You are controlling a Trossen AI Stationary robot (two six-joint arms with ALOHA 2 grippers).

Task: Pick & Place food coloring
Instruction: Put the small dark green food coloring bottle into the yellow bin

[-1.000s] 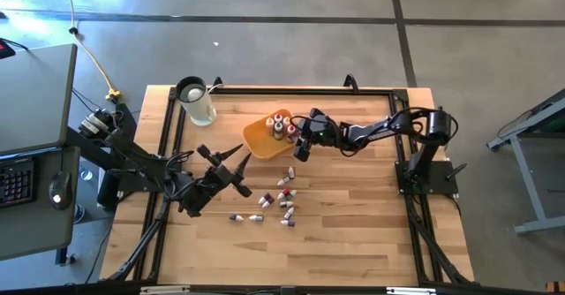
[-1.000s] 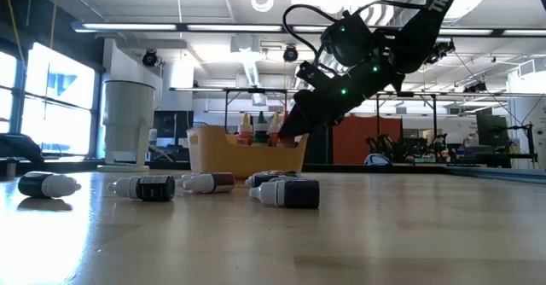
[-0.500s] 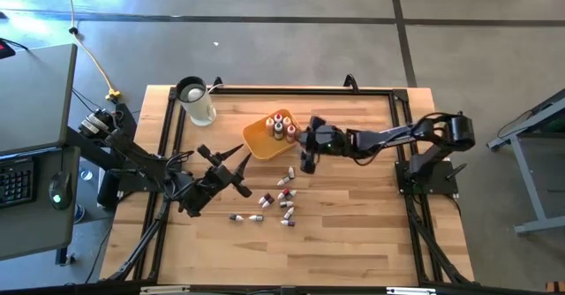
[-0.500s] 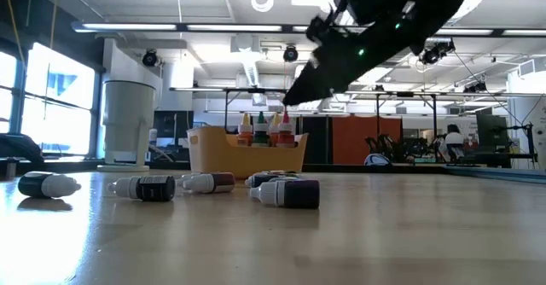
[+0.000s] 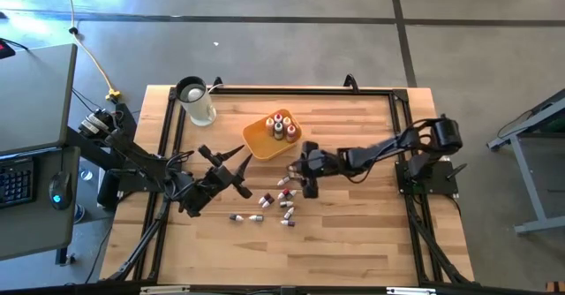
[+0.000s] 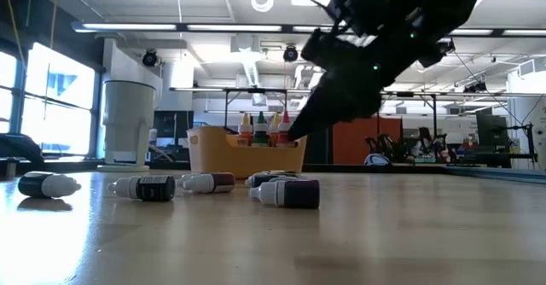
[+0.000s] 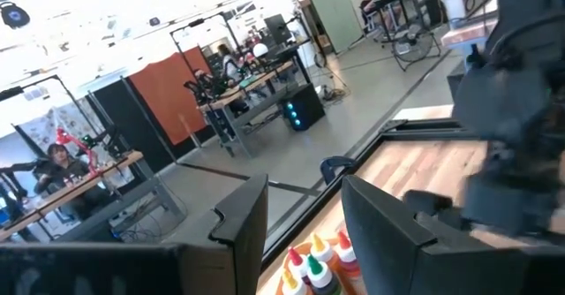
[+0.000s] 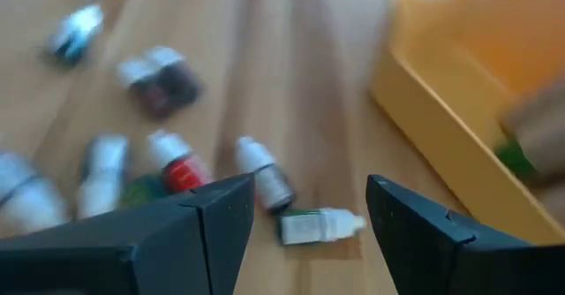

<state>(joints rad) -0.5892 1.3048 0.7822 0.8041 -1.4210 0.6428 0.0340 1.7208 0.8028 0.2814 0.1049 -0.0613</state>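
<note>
Several small food coloring bottles (image 5: 284, 198) lie on their sides on the wooden table, with pale caps and red, green or dark bodies. Five more (image 5: 281, 125) stand upright in the yellow-orange tray (image 5: 258, 138). My right gripper (image 5: 305, 185) hangs open just right of the loose bottles, slanting down. In the right wrist view (image 8: 311, 187) a green-and-white bottle (image 8: 320, 226) and a grey one (image 8: 265, 182) lie beyond its fingertips, untouched. My left gripper (image 5: 238, 170) waits open and level, left of the bottles, with nothing between its fingers (image 7: 243, 229).
A white jug (image 5: 196, 101) stands at the table's far left corner. The tray's wall (image 8: 450, 154) is close to my right gripper on its far side. A black frame runs round the table's edge (image 5: 291, 89). Bare wood lies to the right and near side.
My right gripper has swung from over the tray toward the table's near edge and come over the loose bottles, its fingers still open. The bottles and tray have not moved.
</note>
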